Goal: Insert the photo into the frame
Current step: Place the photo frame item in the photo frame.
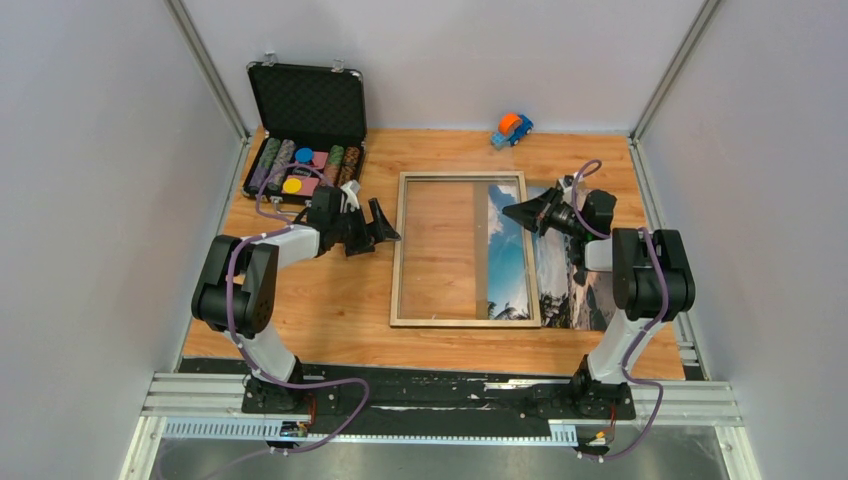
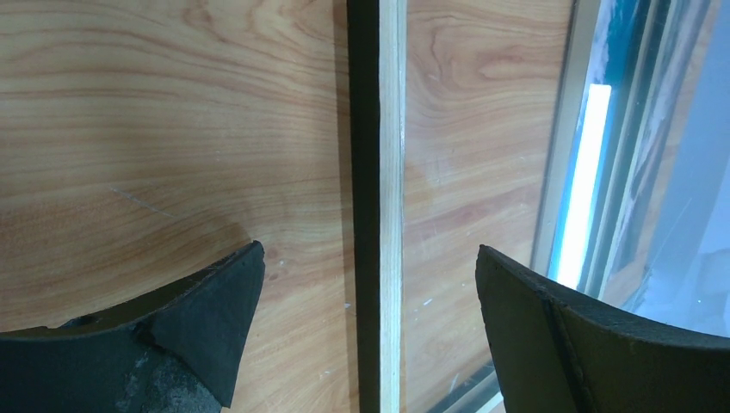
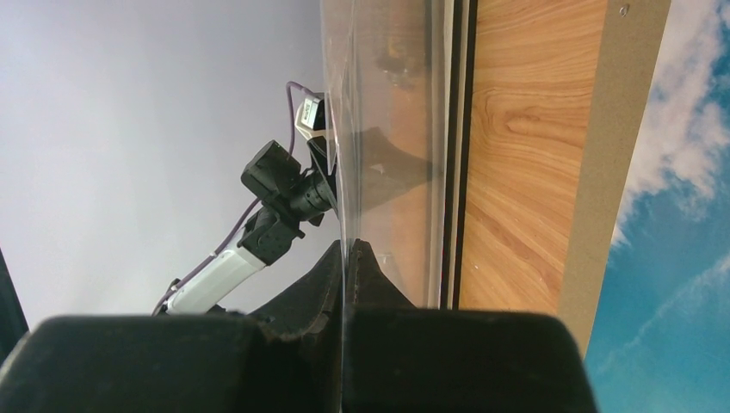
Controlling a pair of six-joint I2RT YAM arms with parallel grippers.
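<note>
The frame (image 1: 397, 262) lies flat near the middle of the wooden table (image 1: 320, 320), pale face up, its long sides running away from the arm bases. The photo (image 1: 565, 285) lies on the table at the right. Its left part is under the frame and shows through the glass, and the rest sticks out past the frame's right rail. In the right wrist view a plain brown strip (image 3: 607, 155) runs along the edge of the photo's sky (image 3: 680, 215). The left gripper (image 1: 378, 238) is at the frame's left rail with its jaws spread wide. In the left wrist view the pale rail (image 2: 392, 172) runs up between the two fingers (image 2: 202, 331), and neither finger clearly touches it. The right gripper (image 1: 507, 210) reaches over the upper right part of the frame with its jaws pressed together. In the right wrist view the thin edge of the clear pane (image 3: 387, 103) runs straight into the seam between the fingertips (image 3: 346, 249). It therefore appears pinched there, though the glare makes this hard to confirm. An open black chip case (image 1: 305, 120) holding coloured chips sits at the far left corner. A small orange and blue toy car (image 1: 512, 128) stands by the back wall.
</note>
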